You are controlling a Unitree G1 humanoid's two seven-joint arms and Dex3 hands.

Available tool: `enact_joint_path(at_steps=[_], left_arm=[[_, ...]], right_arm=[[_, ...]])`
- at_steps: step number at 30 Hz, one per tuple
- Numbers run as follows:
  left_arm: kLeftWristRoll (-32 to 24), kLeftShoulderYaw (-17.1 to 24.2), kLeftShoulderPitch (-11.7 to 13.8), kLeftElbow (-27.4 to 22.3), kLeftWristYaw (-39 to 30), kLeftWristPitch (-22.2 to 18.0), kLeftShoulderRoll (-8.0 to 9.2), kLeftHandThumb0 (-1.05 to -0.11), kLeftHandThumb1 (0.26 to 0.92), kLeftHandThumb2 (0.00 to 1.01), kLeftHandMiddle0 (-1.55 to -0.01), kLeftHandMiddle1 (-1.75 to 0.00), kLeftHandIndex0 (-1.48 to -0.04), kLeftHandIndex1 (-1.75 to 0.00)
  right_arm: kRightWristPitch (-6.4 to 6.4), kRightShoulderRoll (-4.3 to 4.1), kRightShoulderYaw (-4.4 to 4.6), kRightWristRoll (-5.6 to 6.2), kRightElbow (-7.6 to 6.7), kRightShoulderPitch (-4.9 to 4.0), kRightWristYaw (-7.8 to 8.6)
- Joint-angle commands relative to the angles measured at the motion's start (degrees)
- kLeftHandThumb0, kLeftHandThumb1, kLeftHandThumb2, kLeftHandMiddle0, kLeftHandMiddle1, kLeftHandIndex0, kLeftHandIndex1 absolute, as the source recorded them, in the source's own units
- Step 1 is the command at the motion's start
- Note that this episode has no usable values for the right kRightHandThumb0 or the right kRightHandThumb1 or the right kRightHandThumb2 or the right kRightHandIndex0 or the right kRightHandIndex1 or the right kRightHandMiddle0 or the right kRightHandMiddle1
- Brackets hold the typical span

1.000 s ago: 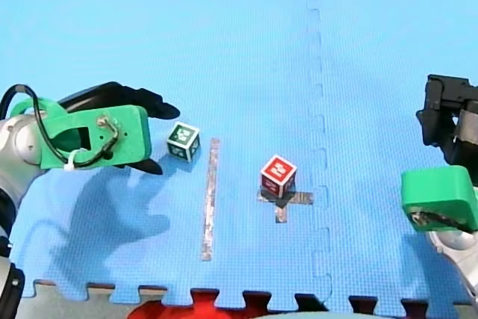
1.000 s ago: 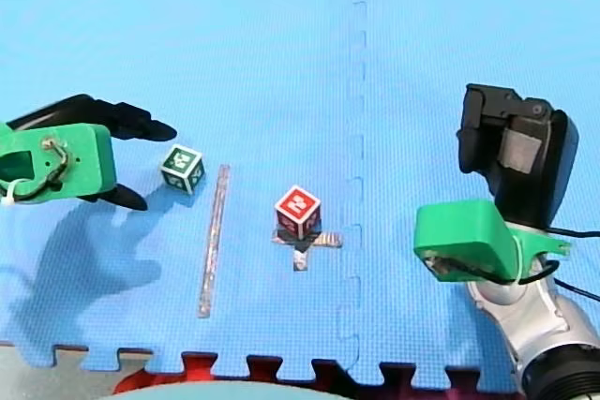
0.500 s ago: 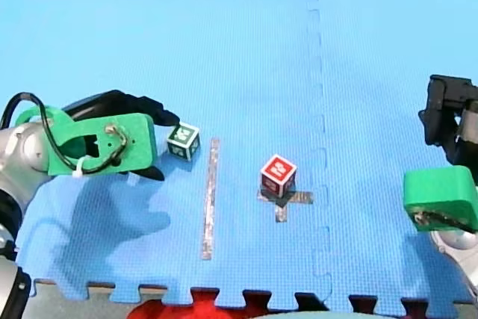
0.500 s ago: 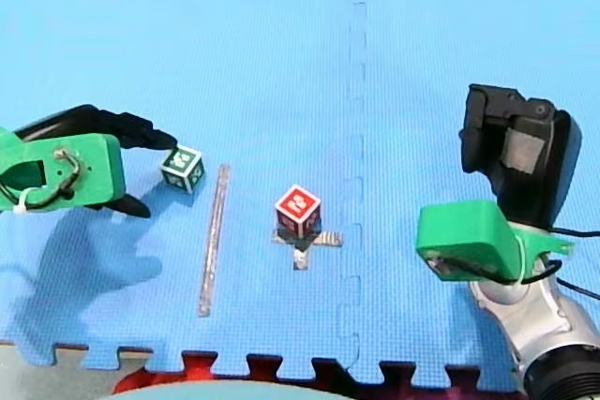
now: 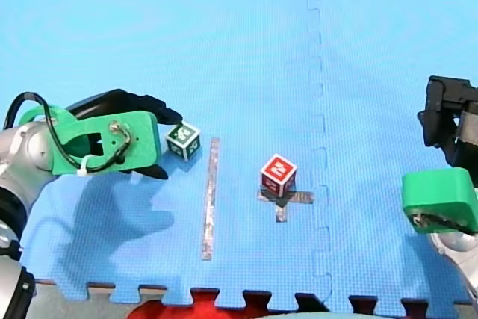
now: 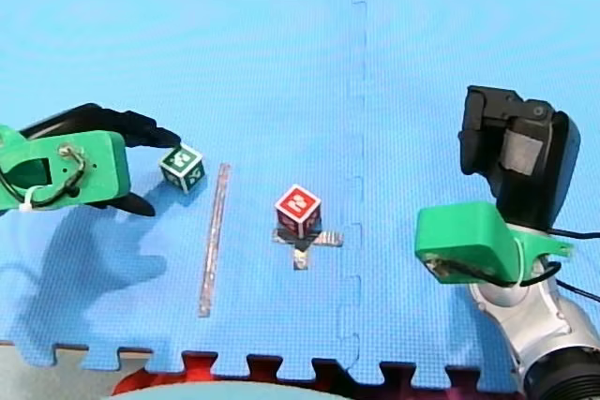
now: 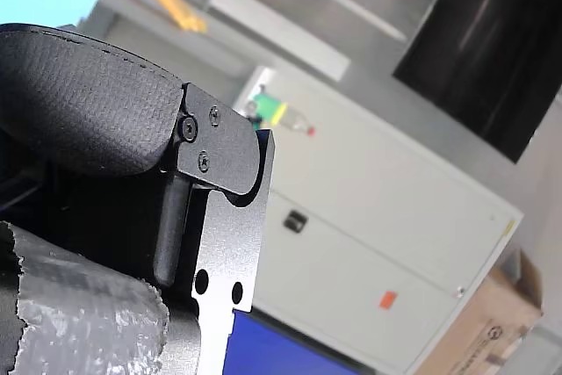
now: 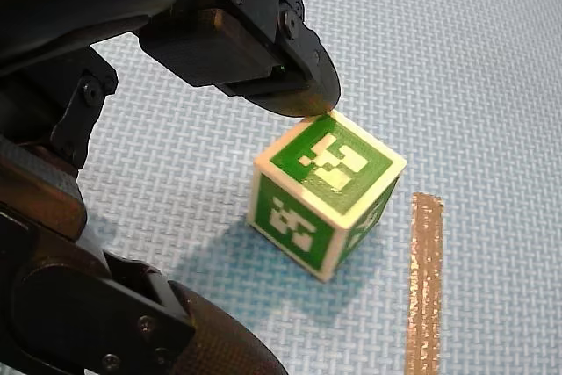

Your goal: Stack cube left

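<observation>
1. The green cube [image 5: 183,140] sits flat on the blue foam mat [image 5: 239,50], left of centre; it is just left of a strip of tape [image 5: 209,199] that runs near to far.
2. It is turned against the mat's seams, so one upright edge faces near; its patterned top face is level.
3. The left hand [image 5: 134,102] is wide around the green cube, from the left; in the second wrist view one fingertip [image 8: 303,94] touches the cube's top corner, and the lower finger [image 8: 211,349] stands apart from it.
4. The red cube [image 5: 278,175] stands on a cross of tape [image 5: 287,199], right of the strip and well apart from the green one; it is also turned edge-near.
5. The right hand [image 6: 511,152] is raised at the right edge and holds nothing; whether it is wide or narrow I cannot tell.
</observation>
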Motion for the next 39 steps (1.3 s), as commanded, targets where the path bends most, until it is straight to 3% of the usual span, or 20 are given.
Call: enact_joint_path(at_steps=[1, 17, 27, 39], left_arm=[[-0.23, 0.17, -0.03, 0.07, -0.29, 0.17, 0.06, -0.815, 0.703, 0.0, -0.84, -1.75, -0.46, 0.0], [-0.3, 0.27, -0.39, 0.02, 0.14, 0.15, 0.06, -0.911, 0.728, 0.01, -0.82, -1.75, -0.36, 0.0], [-0.26, 0.4, -1.23, 0.75, 0.92, 2.03, -1.69, -0.926, 0.73, 0.0, -0.84, -1.75, -0.37, 0.0], [0.01, 0.48, -1.27, 1.1, 1.08, 2.37, -2.06, -0.942, 0.731, 0.0, -0.87, -1.75, -0.38, 0.0]], right_arm=[[0.05, -0.1, -0.04, -0.01, -0.14, 0.23, -0.26], [-0.19, 0.24, -0.21, 0.81, 0.4, 0.27, 0.49], [-0.45, 0.13, -0.39, 1.1, 0.38, 0.41, 0.83], [-0.13, 0.12, -0.42, 0.94, -0.77, 1.22, 1.02]])
